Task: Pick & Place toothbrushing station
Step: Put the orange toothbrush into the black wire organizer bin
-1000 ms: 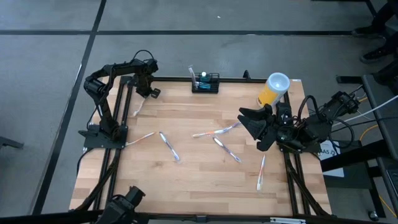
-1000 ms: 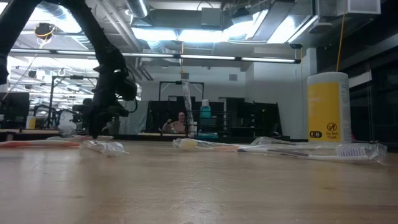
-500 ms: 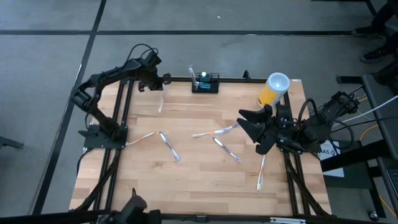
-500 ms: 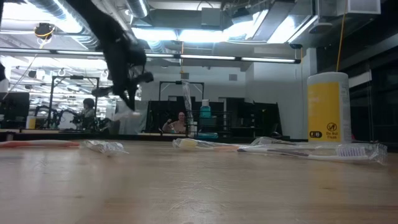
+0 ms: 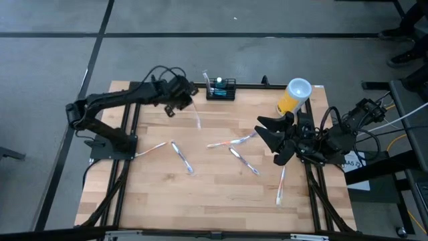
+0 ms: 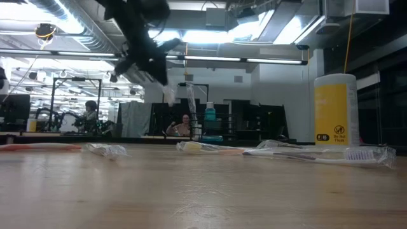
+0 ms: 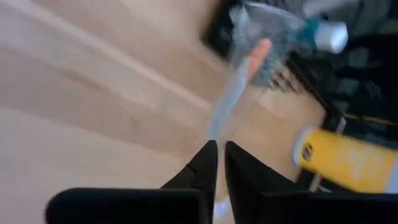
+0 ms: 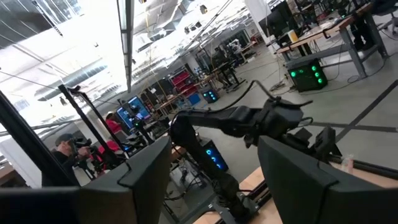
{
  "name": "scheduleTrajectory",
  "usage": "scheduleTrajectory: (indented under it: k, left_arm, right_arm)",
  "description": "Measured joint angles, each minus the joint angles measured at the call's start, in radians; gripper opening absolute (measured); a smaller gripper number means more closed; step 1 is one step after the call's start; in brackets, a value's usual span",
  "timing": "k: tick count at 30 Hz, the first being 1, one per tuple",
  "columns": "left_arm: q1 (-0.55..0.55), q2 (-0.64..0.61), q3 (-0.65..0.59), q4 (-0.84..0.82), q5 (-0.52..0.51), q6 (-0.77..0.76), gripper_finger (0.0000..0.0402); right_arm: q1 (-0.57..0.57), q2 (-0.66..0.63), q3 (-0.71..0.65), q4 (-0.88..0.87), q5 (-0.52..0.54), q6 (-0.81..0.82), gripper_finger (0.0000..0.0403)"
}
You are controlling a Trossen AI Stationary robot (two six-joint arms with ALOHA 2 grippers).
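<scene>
The toothbrushing station is a small black rack at the table's far edge, with a teal tube and a brush standing in it; it shows blurred in the left wrist view. My left gripper is in the air just left of the rack, shut on a toothbrush in a clear wrapper. In the low view my left gripper is high above the table. My right gripper waits open and empty at the table's right side, near the yellow cup. My left gripper pinches one end of the wrapped toothbrush between its two fingertips. The fingers come from the table's left, slanting down. The brush runs on ahead of the fingers, its far end toward the rack. It hangs slanting, clear of the table.
Several more wrapped toothbrushes lie on the wooden table: one near the left edge, one beside it, two in the middle, one at the right. The yellow cup also shows in the low view.
My left gripper has risen from the table's far left corner and gone toward the right, toward the rack, staying shut. The wrapped toothbrush has been lifted clear of the table and carried along, hanging below the fingers.
</scene>
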Motion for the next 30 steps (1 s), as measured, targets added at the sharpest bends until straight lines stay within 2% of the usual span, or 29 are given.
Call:
scheduleTrajectory:
  k: [6, 9, 11, 13, 15, 20, 24, 26, 30]
  left_arm:
    - [-0.117, 0.0, 0.0, 0.098, 0.004, -0.047, 0.0082]
    - [-0.154, 0.0, 0.0, 0.121, 0.036, 0.006, 0.0116]
    - [-0.157, 0.0, 0.0, 0.158, 0.097, 0.216, 0.0137]
    - [-0.148, 0.0, 0.0, 0.206, 0.205, 0.573, 0.0153]
    - [-0.145, -0.001, 0.0, 0.177, 0.307, 0.868, 0.0159]
    - [-0.136, 0.013, 0.0, -0.028, 0.333, 1.411, 0.015]
    - [-0.179, 0.062, 0.0, -0.162, 0.431, 1.822, 0.0147]
    - [-0.213, 0.088, 0.0, -0.199, 0.382, 1.992, 0.0146]
    - [-0.265, 0.162, 0.0, -0.153, 0.136, 2.286, 0.0146]
  right_arm:
    - [0.019, 0.0, 0.0, 0.0, 0.001, 0.027, 0.0242]
    - [0.038, 0.0, 0.0, 0.0, 0.026, 0.031, 0.0242]
    - [0.054, 0.0, 0.0, 0.0, 0.052, 0.032, 0.0242]
    - [0.072, 0.0, 0.0, 0.0, 0.084, 0.031, 0.0242]
    - [0.086, 0.0, 0.0, 0.0, 0.116, 0.028, 0.0242]
    - [0.104, 0.0, 0.0, 0.0, 0.138, 0.034, 0.0242]
    - [0.105, 0.0, 0.0, -0.001, 0.14, 0.045, 0.0242]
    - [0.104, 0.0, 0.0, 0.0, 0.14, 0.048, 0.0242]
    - [0.104, 0.0, 0.0, 0.0, 0.181, 0.048, 0.0242]
